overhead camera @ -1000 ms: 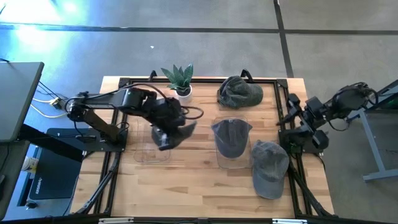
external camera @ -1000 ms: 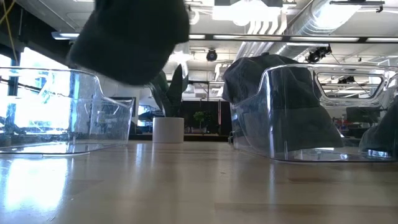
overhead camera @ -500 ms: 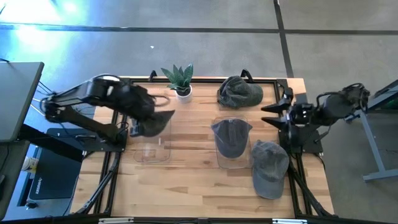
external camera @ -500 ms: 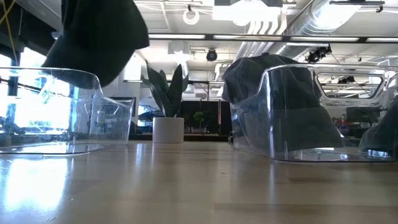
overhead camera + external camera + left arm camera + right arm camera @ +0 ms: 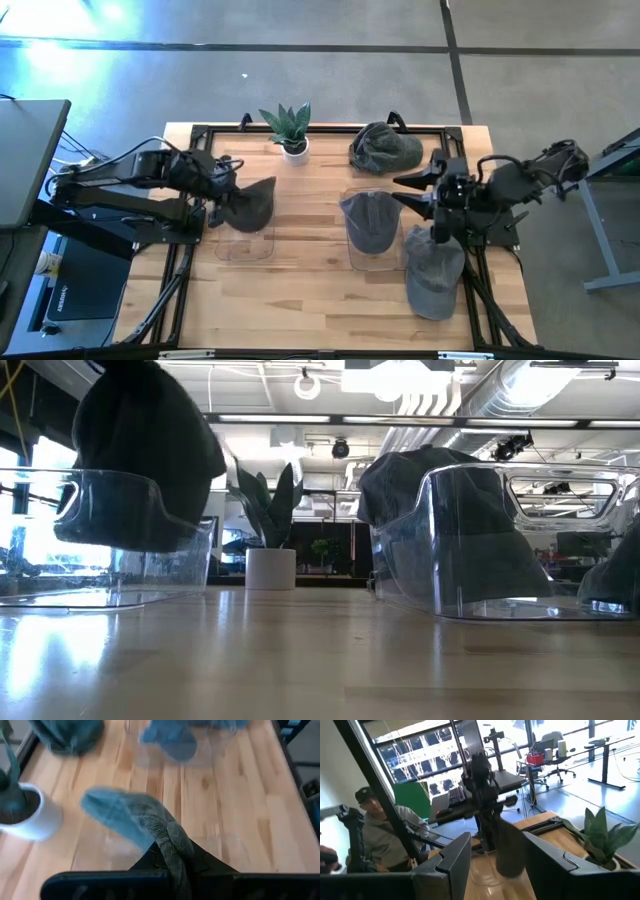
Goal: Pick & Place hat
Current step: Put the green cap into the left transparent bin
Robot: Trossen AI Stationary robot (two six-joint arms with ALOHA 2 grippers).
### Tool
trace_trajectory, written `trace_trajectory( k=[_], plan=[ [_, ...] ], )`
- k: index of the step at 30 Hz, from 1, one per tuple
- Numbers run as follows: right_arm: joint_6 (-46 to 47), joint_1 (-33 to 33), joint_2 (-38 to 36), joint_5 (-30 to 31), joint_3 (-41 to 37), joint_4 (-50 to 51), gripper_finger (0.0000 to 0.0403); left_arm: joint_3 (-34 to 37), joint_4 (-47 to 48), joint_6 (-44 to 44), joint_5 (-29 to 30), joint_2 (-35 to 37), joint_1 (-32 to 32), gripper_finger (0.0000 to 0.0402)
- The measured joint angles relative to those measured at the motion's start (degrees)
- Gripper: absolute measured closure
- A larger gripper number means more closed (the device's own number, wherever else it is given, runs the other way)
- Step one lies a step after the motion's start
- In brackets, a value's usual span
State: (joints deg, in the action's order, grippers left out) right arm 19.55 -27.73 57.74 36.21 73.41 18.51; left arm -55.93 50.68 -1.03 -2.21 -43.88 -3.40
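My left gripper [image 5: 222, 195] is shut on a dark grey cap [image 5: 252, 205] at the table's left, above a clear plastic stand [image 5: 245, 243]. In the low view the cap [image 5: 140, 455] hangs over this stand [image 5: 120, 560], its lower part showing through the clear wall. My right gripper [image 5: 408, 190] is open and empty, held above the table between the far cap [image 5: 385, 148] and the middle clear stand, which bears a second cap [image 5: 372, 222]. A third cap [image 5: 433, 272] lies on the wood at the near right. My left gripper pinches a bunched fold of the cap's cloth [image 5: 175, 851] between its two fingers, at the cap's end toward the table's left. The fingers come from the table's left, slanting down. The cap hangs past the fingers over the stand; whether it touches the stand I cannot tell.
A potted plant [image 5: 290, 128] in a white pot stands at the far edge, just beyond the left stand. A black frame [image 5: 200, 130] runs around the table. A person [image 5: 380, 832] sits beyond the table's left side in the right wrist view.
My left gripper has carried the cap toward the table's left edge and down; the cap has swung from nearer the middle of the table to over the left stand and hangs lower. My right gripper has moved from the right edge in over the table, toward the left.
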Motion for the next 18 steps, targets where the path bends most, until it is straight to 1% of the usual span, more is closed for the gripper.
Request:
trace_trajectory(
  k=[3, 5, 7, 10, 12, 18],
  plan=[
    [-0.01, 1.73, 0.64, -1.91, 0.00, -1.43, 0.0236, 2.67, -4.44, 0.69, 0.02, 0.56, 0.02, 0.0401],
    [0.62, 2.96, 0.82, -3.12, 0.00, -2.09, 0.0236, 4.27, -4.06, 0.86, 0.02, 0.94, 0.02, 0.0401],
    [1.53, 4.05, 0.82, -4.65, 0.00, -2.23, 0.0236, 5.19, -6.46, 1.20, -0.26, 0.92, 0.02, 0.0401],
    [3.04, 5.60, 0.80, -6.54, 0.00, -2.37, 0.0236, 7.06, -6.29, 1.25, -0.58, 0.95, 0.02, 0.0401],
    [3.56, 6.53, 0.80, -8.06, 0.00, -2.50, 0.0236, 8.36, -7.96, 1.65, -0.75, 0.87, 0.02, 0.0401],
    [5.12, 8.66, 0.80, -10.67, 0.00, -2.52, 0.0237, 10.47, -10.27, 3.61, -2.55, 0.91, 0.02, 0.0401]
  ],
)
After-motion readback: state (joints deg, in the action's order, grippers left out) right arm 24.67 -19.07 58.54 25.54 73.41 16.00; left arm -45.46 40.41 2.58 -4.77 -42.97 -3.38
